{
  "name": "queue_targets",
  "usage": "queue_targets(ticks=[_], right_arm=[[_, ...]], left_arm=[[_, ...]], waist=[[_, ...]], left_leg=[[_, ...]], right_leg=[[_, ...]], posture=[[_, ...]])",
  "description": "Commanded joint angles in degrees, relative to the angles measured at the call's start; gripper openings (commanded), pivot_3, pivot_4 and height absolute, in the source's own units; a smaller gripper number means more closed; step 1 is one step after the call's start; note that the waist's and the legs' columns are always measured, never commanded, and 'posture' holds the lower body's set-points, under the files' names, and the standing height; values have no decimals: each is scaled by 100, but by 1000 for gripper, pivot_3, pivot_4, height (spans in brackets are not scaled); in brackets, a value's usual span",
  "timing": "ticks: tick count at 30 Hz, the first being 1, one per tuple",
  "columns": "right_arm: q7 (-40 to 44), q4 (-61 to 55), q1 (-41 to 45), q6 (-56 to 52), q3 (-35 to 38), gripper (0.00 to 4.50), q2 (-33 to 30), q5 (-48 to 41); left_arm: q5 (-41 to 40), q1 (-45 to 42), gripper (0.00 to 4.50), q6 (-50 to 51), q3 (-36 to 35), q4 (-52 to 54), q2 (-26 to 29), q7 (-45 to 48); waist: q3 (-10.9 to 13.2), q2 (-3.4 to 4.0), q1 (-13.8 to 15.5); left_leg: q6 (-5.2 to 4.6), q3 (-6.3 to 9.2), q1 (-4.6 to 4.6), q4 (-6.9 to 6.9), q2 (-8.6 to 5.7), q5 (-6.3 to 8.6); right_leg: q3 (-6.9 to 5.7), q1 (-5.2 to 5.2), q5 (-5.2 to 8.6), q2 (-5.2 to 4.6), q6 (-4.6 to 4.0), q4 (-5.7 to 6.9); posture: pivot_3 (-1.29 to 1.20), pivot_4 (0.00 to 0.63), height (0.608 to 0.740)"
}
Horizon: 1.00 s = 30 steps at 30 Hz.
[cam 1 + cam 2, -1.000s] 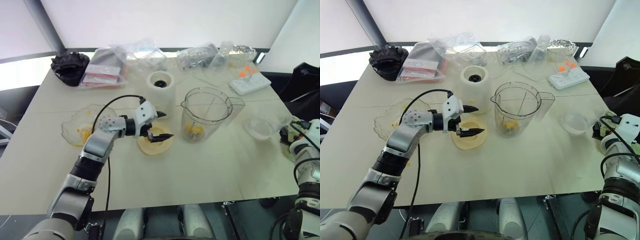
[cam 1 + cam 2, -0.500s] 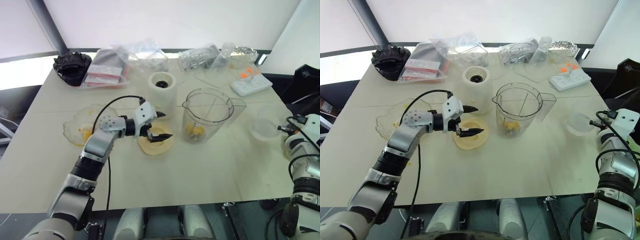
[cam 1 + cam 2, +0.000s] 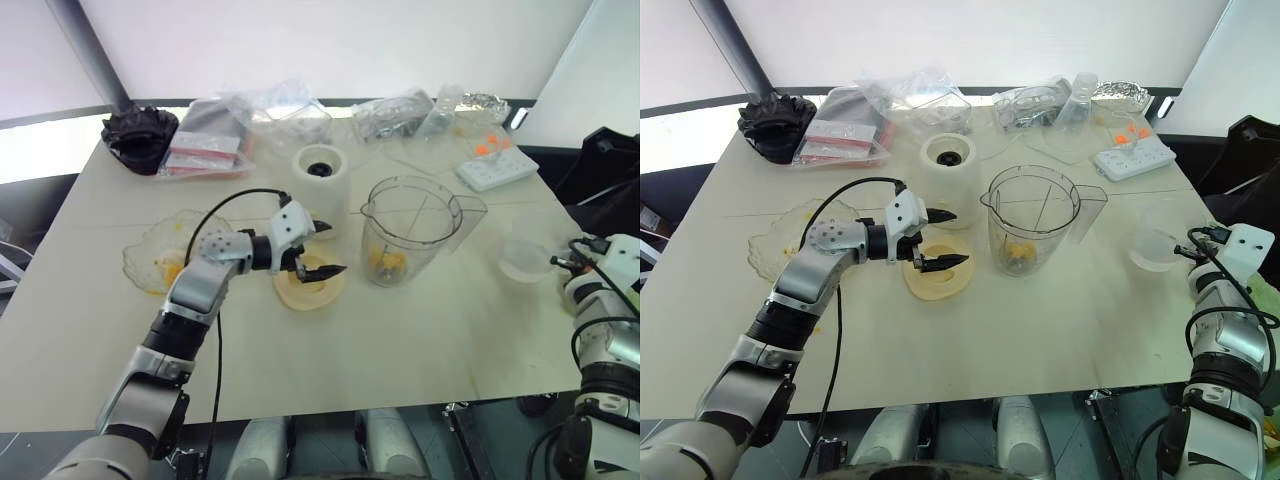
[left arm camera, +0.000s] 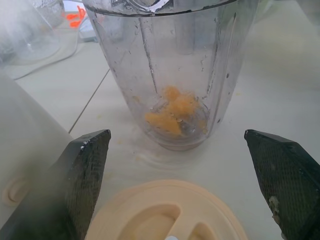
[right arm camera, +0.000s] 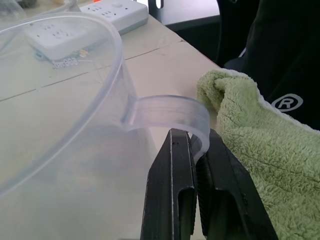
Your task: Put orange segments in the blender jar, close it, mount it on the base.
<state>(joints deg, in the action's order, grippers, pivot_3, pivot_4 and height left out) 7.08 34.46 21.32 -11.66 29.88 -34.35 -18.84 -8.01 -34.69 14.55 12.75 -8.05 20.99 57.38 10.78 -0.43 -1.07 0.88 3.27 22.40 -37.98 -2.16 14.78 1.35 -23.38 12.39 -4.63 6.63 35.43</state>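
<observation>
Left wrist view puts the blender jar [image 4: 172, 70] straight ahead of me, upright on the bench [image 3: 420, 330], with the orange segments [image 4: 175, 112] heaped around the blade at its bottom. So I judge the loading done and the step in hand to be closing the jar. The cream lid [image 4: 167, 212] lies flat on the bench just in front of the jar, directly under my left gripper [image 3: 318, 251], whose jaws stand wide and empty, one finger [image 4: 82, 175] on each side of the lid's line. To do this well I would lower the left gripper squarely, pinch the lid by its raised centre rather than its thin rim, and lift it level so that it seats on the jar mouth without tipping the jar. The base [image 3: 322, 175] stands just behind the lid and close beside the jar, so I must keep my wrist clear of it as I rise.

Out at the bench's right edge, my right gripper [image 5: 194, 150] is pinched tight on the handle tab of a small clear plastic cup [image 3: 524, 258], with a green towel [image 5: 245, 125] touching alongside and a white power strip [image 3: 497, 165] further back. I would park that cup well apart from the jar before I steady the jar by its handle.
</observation>
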Motion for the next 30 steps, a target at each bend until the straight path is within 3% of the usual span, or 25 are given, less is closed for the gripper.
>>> queue_targets(ticks=[1, 8, 20, 30], right_arm=[[-34, -195, -78, -37, 43, 26, 85, -30], [-186, -710, -210, 11, 301, 26, 253, -249], [-610, -2814, -543, -804, 561, 26, 508, -736], [-705, -4423, -496, -2031, 895, 26, 8, -1283]], left_arm=[[-77, -154, 4500, 37, 3, 236, -40, -25], [-78, -134, 4500, 149, 17, 347, -106, -67], [-197, -139, 4500, 449, 15, 641, -132, 11], [-548, -132, 4500, 556, -179, 660, -257, -81]], waist=[[0, 0, 0], [1, 1, 5], [7, 13, 21], [11, 20, 34]], left_leg=[[0, 0, 0, 0, 0, 0], [0, 3, 0, 1, 1, 0], [0, 10, 2, 5, 1, 0], [-1, 11, 5, 5, 5, 1]], right_leg=[[0, 0, 0, 0, 0, 0], [2, 0, 0, 0, 0, 0], [5, -6, 7, -1, -10, -1], [6, -8, 10, -5, -13, -3]], posture=[[0, 150, 740], [0, 150, 740], [0, 150, 740], [0, 150, 740]])
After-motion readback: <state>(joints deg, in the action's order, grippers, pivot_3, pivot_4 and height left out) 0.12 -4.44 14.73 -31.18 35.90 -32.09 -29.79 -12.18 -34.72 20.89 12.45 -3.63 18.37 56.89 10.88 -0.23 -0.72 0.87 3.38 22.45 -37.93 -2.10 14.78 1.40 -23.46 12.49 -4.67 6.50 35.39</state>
